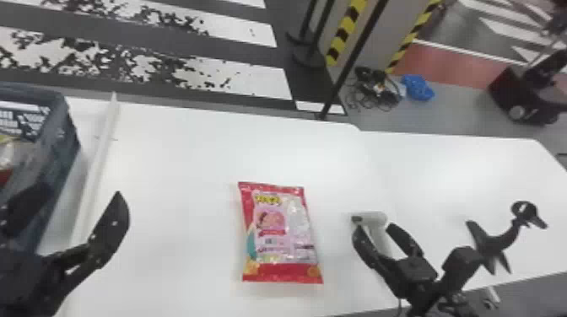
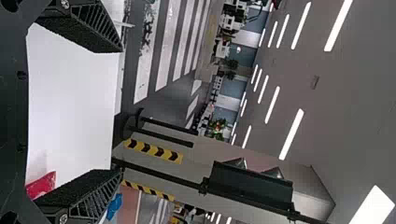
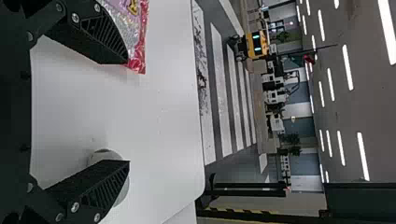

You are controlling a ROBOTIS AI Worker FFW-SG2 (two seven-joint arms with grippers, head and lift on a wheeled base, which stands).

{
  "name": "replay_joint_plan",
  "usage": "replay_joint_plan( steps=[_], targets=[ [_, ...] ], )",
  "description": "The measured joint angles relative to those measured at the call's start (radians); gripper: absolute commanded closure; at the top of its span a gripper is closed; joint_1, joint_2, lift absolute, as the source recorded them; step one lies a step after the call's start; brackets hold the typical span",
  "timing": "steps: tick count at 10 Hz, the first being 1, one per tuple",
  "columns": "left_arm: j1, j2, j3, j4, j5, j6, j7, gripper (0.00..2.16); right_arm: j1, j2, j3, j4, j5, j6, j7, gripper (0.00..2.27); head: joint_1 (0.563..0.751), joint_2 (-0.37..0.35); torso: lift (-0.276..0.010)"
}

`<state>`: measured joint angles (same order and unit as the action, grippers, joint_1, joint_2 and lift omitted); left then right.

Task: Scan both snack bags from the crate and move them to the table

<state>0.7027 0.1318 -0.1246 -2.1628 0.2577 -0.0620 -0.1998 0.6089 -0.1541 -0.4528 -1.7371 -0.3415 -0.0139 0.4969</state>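
Note:
A red and pink snack bag (image 1: pixel 280 232) lies flat on the white table (image 1: pixel 177 168). The dark blue crate (image 1: pixel 63 147) at the far left holds a partly visible package (image 1: pixel 6 158) in yellow, white and red. Between crate and bag, my left gripper (image 1: pixel 69 215) is open and holds nothing; its fingers are spread in the left wrist view too (image 2: pixel 119 111). My right gripper (image 1: pixel 373 229) stands open right of the bag, its fingertips by a white handheld scanner (image 1: pixel 373 218). In the right wrist view, that gripper (image 3: pixel 127 112) has the bag's red edge (image 3: pixel 140 53) behind one finger.
A raised white strip (image 1: pixel 99 158) runs along the table beside the crate. Right of the right gripper is a black branching object (image 1: pixel 491 244). Behind the table stand a black pole (image 1: pixel 354 55) and a post with yellow-black tape (image 1: pixel 346 31); cables (image 1: pixel 375 90) lie on the floor.

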Motion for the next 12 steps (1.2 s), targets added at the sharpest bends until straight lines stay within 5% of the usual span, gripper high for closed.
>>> replay_joint_plan(
  steps=[9, 11, 12],
  targets=[
    [0.032, 0.003, 0.007, 0.023, -0.008, -0.034, 0.004, 0.07, -0.203, -0.164, 0.001, 0.454, 0.042, -0.128, 0.043, 0.12, 0.695, -0.350, -0.087],
    [0.040, 0.003, 0.008, 0.018, -0.009, -0.042, 0.004, 0.07, -0.224, -0.177, 0.024, 0.498, 0.046, -0.122, 0.054, 0.37, 0.695, -0.350, -0.087],
    [0.041, 0.003, 0.007, 0.016, -0.009, -0.046, 0.004, 0.07, -0.233, -0.181, 0.041, 0.511, 0.053, -0.107, 0.054, 0.99, 0.695, -0.350, -0.087]
  ],
)
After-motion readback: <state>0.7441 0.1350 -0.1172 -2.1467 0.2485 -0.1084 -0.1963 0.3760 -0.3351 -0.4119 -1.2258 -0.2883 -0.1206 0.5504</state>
